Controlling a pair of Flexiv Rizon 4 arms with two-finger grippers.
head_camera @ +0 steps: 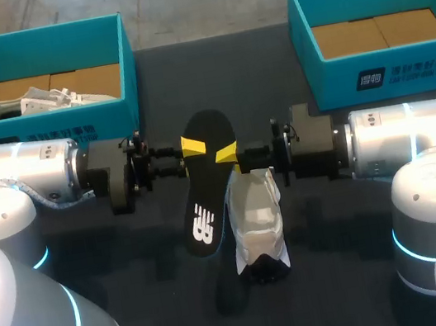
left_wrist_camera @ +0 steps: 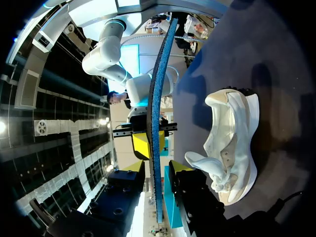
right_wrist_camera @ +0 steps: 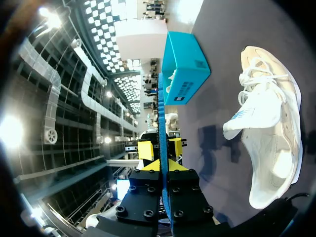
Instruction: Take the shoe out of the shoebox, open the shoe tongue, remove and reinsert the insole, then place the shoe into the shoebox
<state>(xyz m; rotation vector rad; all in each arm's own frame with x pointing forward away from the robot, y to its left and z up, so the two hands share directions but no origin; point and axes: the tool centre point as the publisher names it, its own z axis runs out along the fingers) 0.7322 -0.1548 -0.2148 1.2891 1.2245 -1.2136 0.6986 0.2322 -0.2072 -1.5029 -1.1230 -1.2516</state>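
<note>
Entry: the flat black insole with a white logo is held up off the table, tilted, with its toe end towards the shoeboxes and its heel end hanging lower towards us. We see it pinched from the right side near its upper half. The left gripper comes in from the left with its yellow tips still closing on the insole's left edge. The right gripper comes in from the right and grips the opposite edge. In both wrist views the insole runs edge-on between that arm's own fingers, showing a blue underside, and the other arm's yellow tips sit just ahead on the same piece. The white low-top mesh shoe lies on the dark table just beside the insole's lower end and under the right gripper; its opening is gaping and its laces are loose. Further out, the teal cardboard left shoebox sits at the far left and holds a second white shoe on its brown floor. The matching teal right shoebox sits at the far right, well apart from it.
</note>
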